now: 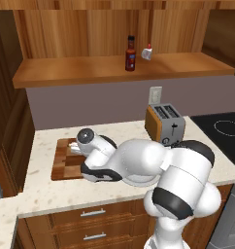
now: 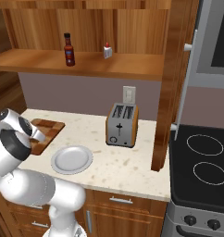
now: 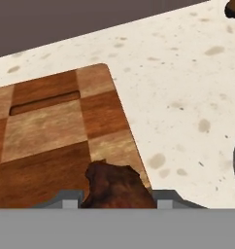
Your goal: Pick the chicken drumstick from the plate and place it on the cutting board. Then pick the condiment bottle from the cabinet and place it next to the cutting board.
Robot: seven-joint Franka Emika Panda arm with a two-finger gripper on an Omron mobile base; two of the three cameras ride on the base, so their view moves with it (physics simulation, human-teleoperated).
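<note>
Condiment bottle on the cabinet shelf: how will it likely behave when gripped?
The condiment bottle stands tall and slim on a small base, so a sideways nudge would probably tip it. It looks rigid. Its smooth round body may slip or roll once down.

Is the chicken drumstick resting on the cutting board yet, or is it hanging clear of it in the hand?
Cannot tell. In the hand view the chicken drumstick sits between the hand's fingertips over the cutting board, but its underside is hidden.
</note>
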